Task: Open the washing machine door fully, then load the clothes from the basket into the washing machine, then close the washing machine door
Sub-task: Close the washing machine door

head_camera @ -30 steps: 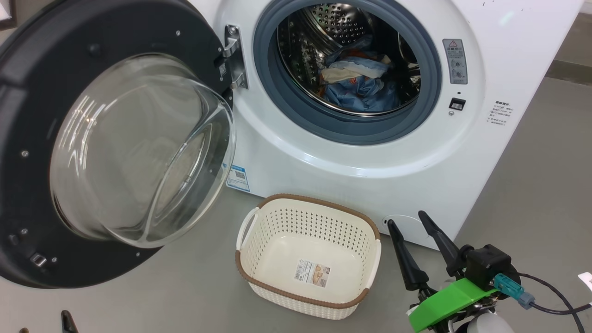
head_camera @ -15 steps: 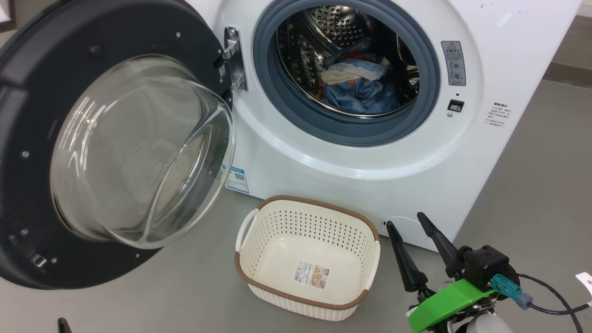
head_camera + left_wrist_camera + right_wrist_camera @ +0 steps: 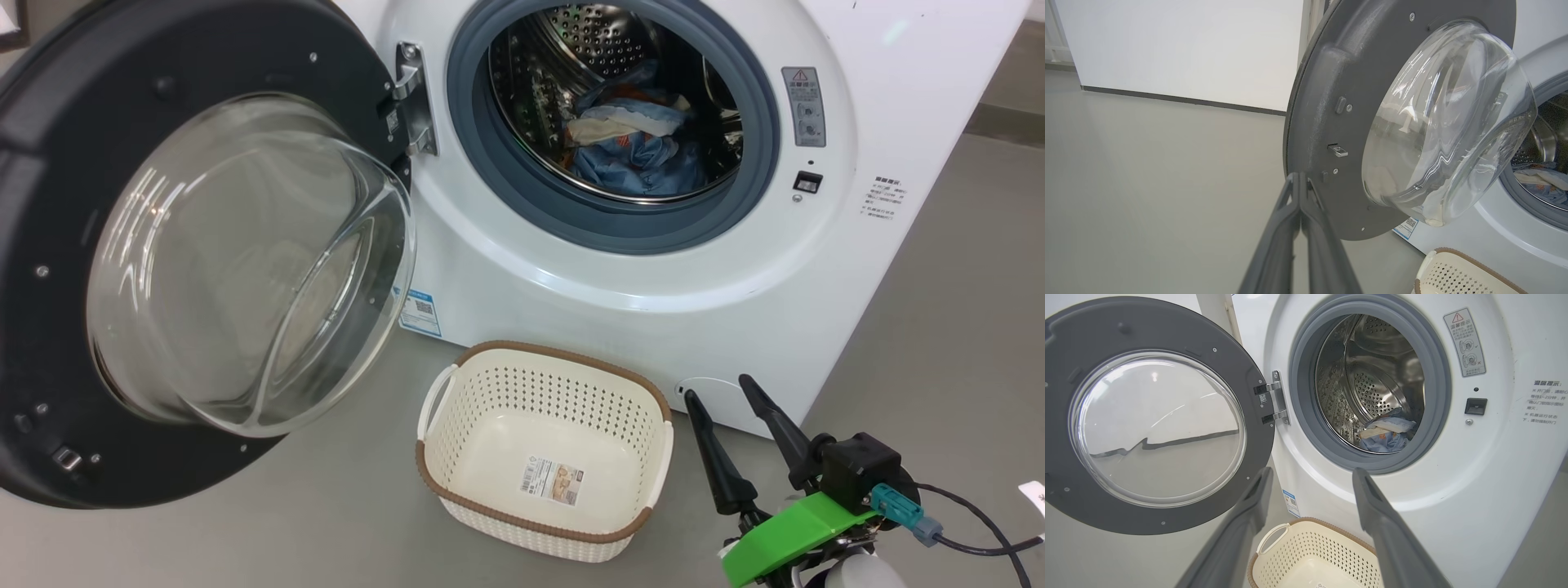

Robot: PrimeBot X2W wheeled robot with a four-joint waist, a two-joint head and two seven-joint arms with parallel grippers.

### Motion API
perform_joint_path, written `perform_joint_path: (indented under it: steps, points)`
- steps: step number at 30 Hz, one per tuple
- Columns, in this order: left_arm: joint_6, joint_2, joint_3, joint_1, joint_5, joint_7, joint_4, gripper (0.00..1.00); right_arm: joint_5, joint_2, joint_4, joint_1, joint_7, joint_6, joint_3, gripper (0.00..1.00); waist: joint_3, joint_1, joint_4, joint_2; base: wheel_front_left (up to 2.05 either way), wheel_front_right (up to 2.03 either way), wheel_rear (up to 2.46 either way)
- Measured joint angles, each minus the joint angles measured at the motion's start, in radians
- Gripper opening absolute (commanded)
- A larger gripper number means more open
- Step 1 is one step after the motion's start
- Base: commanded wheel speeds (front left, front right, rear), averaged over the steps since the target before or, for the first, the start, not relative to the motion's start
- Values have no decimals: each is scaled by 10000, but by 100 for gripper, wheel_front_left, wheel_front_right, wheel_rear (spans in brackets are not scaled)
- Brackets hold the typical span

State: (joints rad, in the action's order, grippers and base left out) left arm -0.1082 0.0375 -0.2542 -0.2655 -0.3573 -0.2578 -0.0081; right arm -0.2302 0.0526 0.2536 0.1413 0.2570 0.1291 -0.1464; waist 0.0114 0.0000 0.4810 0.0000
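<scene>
The washing machine door stands wide open at the left, its glass bowl bulging toward me. Light blue clothes with a cream piece lie inside the steel drum of the white washing machine. On the floor below, the cream basket holds just its label sticker. My right gripper is open at the lower right, just right of the basket, holding nothing. In the left wrist view my left gripper is shut and empty, its tips close to the door's lower rim.
Grey floor spreads to the right of the machine and in front of the basket. A white wall with a dark skirting strip stands beyond the open door. A cable trails from my right wrist.
The left gripper's fingertips, visible at the bottom left edge of the head view earlier, have dropped out of it. The head view shifted slightly. Door, basket and right gripper have kept their places.
</scene>
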Motion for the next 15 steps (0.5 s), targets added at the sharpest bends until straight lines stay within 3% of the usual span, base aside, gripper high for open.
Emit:
perform_joint_path:
  steps: [8,11,15]
  points:
    - [811,4,-1448,720,173,0,-36,0,36,0,-17,-7,0,0,132,100,-192,0,-4,0,0,0,0]
    - [1356,48,-2176,1532,-56,0,180,0,121,0,-46,-7,0,0,219,100,-366,0,-33,0,0,0,0]
    - [1753,502,-2847,2408,-397,-2,571,0,194,4,-56,-7,0,0,278,100,-549,0,-53,0,0,0,0]
